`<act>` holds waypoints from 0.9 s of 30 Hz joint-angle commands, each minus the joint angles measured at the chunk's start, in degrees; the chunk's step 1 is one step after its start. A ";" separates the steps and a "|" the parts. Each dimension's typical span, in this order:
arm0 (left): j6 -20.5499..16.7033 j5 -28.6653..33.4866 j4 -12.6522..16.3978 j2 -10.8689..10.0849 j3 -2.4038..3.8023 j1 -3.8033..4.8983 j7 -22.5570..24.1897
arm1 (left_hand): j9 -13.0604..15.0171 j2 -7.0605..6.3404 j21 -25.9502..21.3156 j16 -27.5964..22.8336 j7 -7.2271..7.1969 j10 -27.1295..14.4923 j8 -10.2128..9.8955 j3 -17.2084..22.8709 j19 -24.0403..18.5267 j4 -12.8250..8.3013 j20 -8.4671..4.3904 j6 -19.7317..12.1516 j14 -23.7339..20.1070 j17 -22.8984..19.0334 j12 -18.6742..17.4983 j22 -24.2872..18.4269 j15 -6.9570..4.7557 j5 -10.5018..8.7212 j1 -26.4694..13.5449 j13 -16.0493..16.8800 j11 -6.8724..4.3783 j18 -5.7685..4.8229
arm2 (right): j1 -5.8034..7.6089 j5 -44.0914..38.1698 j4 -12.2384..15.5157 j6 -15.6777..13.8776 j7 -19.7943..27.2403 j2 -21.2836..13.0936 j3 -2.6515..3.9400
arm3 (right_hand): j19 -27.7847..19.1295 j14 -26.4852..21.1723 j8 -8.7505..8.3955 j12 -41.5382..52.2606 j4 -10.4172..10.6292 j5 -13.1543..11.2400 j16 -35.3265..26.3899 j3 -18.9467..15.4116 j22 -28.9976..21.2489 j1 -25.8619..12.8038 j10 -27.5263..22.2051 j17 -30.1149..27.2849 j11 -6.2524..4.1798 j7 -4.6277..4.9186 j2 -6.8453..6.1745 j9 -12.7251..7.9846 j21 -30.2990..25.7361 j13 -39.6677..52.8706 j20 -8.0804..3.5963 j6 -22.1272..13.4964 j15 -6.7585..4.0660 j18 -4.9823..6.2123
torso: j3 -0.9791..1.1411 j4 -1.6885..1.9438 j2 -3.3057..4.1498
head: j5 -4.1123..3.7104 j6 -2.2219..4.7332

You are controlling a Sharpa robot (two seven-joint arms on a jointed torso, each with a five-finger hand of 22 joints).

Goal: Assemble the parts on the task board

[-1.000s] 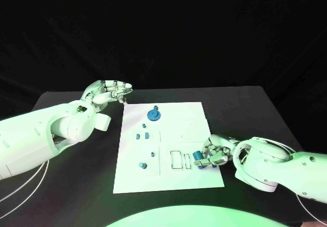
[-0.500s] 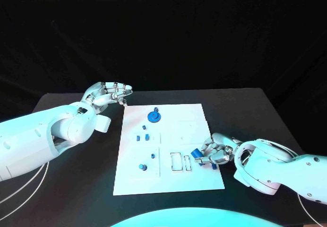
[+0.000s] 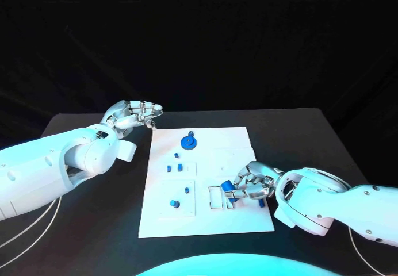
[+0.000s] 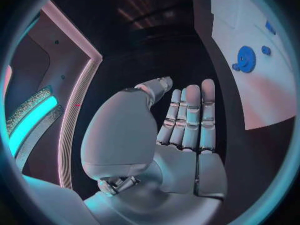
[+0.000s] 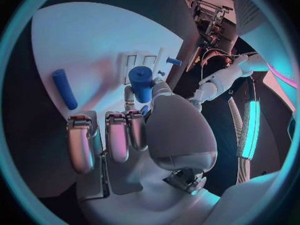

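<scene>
The white task board (image 3: 217,221) lies in the middle of the table. My right hand (image 3: 251,181) hovers over its near right part and pinches a short blue cylinder (image 3: 225,185) (image 5: 141,83) between thumb and finger, just beside the rectangular slots (image 3: 215,198) (image 5: 134,61). A blue rod (image 5: 64,88) lies flat on the board by that hand. A round blue gear (image 3: 189,140) (image 4: 245,59) sits at the far end, and several small blue pegs (image 3: 174,203) stand along the left half. My left hand (image 3: 133,115) (image 4: 184,130) hangs off the board's far left corner, fingers curled together, holding nothing.
Black table (image 3: 91,190) surrounds the board, with bare room to the left and at the far right. My left forearm (image 3: 58,167) lies over the table's left side. The right forearm (image 3: 332,207) covers the near right corner.
My right hand has carried the blue cylinder leftward, further over the board and closer to the slots. The left hand has stayed where it was.
</scene>
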 commanded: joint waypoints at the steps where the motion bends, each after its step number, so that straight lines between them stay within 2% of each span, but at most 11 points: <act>1: 0.94 -0.10 0.13 0.13 0.04 0.02 0.31 | 0.06 0.01 -0.23 0.38 0.06 -0.60 0.29 -0.21 -0.04 0.03 0.35 -0.40 -0.42 -0.06 0.35 -0.10 -0.13 -0.09 -0.39 -0.07 0.11 0.79 | -0.10 1.32 -0.25 3.00 0.82 0.90 0.00 | 5.89 4.84 -0.04 -0.23 -0.09 -0.41 0.32 -0.38 15.06 -0.74 1.98 8.61 -0.19 -1.28 -0.77 0.18 0.29 8.80 -0.23 1.75 -0.38 -0.37 | 0.04 -0.01 -0.01 | 0.14 -0.16; 15: 1.15 -0.18 0.13 0.20 0.04 0.02 0.19 | 0.06 0.01 -0.23 0.38 0.06 -0.60 0.29 -0.21 -0.04 0.03 0.35 -0.40 -0.42 -0.06 0.35 -0.10 -0.13 -0.09 -0.39 -0.07 0.11 0.79 | -0.29 -1.07 -1.88 3.55 -0.21 3.92 0.01 | 5.89 4.85 -0.09 -0.39 -0.14 -1.18 0.33 -0.89 15.06 -1.67 1.96 8.67 -0.21 -1.32 -1.62 0.28 0.29 8.75 -0.22 1.90 -0.40 -0.37 | 0.04 -0.06 0.00 | 0.36 -0.19; 23: 1.13 -0.18 0.16 0.18 0.04 0.03 0.14 | 0.07 0.04 -0.26 0.41 0.07 -0.73 0.34 -0.23 -0.06 0.07 0.36 -0.43 -0.45 -0.08 0.39 -0.12 -0.12 -0.09 -0.41 -0.08 0.12 0.79 | -0.51 -2.23 -2.88 3.22 -1.03 4.85 0.01 | 5.89 4.77 -0.12 -1.02 -0.10 -2.38 0.19 -1.82 15.06 -3.45 1.65 8.30 -0.16 -1.27 -2.25 0.51 0.29 8.32 -0.19 1.90 -0.36 -0.37 | 0.03 -0.03 0.01 | 0.49 -0.28; 25: 1.13 -0.18 0.17 0.17 0.04 0.03 0.13 | 0.07 0.04 -0.26 0.41 0.07 -0.73 0.34 -0.23 -0.06 0.07 0.36 -0.43 -0.45 -0.08 0.39 -0.12 -0.12 -0.09 -0.41 -0.08 0.12 0.79 | -0.54 -2.79 -3.17 2.76 -1.33 5.03 0.01 | 5.89 4.76 -0.10 -1.09 -0.12 -2.98 0.16 -2.15 15.06 -3.88 1.62 8.24 -0.16 -1.27 -2.33 0.58 0.29 8.29 -0.18 1.89 -0.35 -0.37 | 0.02 -0.03 -0.01 | 0.54 -0.30; 26: 1.13 -0.18 0.18 0.16 0.04 0.03 0.12 | 0.07 0.04 -0.26 0.41 0.07 -0.73 0.34 -0.23 -0.06 0.07 0.36 -0.43 -0.45 -0.08 0.39 -0.12 -0.12 -0.09 -0.41 -0.08 0.12 0.79 | -0.56 -3.13 -3.34 2.45 -1.50 5.13 0.01 | 5.89 4.75 -0.02 -1.34 -0.09 -5.28 0.13 -3.03 15.06 -4.96 1.52 8.18 -0.16 -1.28 -2.50 0.79 0.29 8.15 -0.17 1.87 -0.35 -0.37 | 0.02 -0.01 -0.01 | 0.52 -0.30; 27: 1.13 -0.18 0.19 0.15 0.04 0.03 0.12 | 0.07 0.04 -0.26 0.41 0.07 -0.73 0.34 -0.23 -0.06 0.07 0.36 -0.43 -0.45 -0.08 0.39 -0.12 -0.12 -0.09 -0.41 -0.08 0.12 0.79 | -0.57 -3.41 -3.46 2.20 -1.63 5.20 0.01 | 5.89 4.74 0.03 -1.44 -0.06 -6.06 0.10 -3.50 15.06 -5.47 1.49 8.15 -0.15 -1.28 -2.53 0.93 0.29 8.12 -0.16 1.83 -0.34 -0.37 | 0.02 -0.01 -0.01 | 0.50 -0.29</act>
